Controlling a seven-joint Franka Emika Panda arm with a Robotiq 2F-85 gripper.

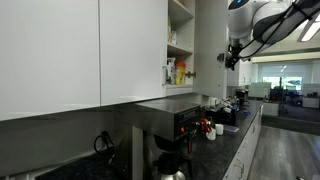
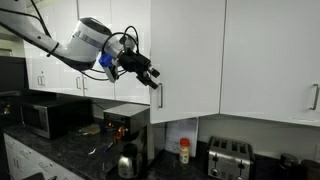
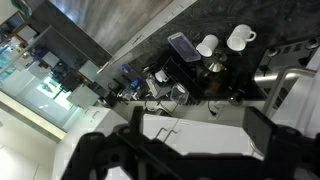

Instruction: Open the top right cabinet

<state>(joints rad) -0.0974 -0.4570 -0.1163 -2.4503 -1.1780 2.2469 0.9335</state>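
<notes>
The top right cabinet (image 1: 180,45) stands open in an exterior view, showing shelves with yellow and orange bottles (image 1: 176,72). Its narrow white door (image 1: 210,60) is swung outwards. It also shows at an angle in an exterior view (image 2: 188,60), with the slim silver bar handle (image 2: 161,97) near its edge. My gripper (image 2: 152,77) is right by the top of the handle, at the door's free edge (image 1: 231,58). In the wrist view its dark fingers are spread wide (image 3: 185,137) with only white panels between them. It is open and holds nothing.
A wider white door (image 2: 270,55) hangs beside the narrow one, and more wide doors (image 1: 60,50) run along the wall. Below are a black counter (image 1: 225,150), a coffee machine (image 2: 127,125), a microwave (image 2: 50,118), a toaster (image 2: 230,158) and cups (image 3: 207,45).
</notes>
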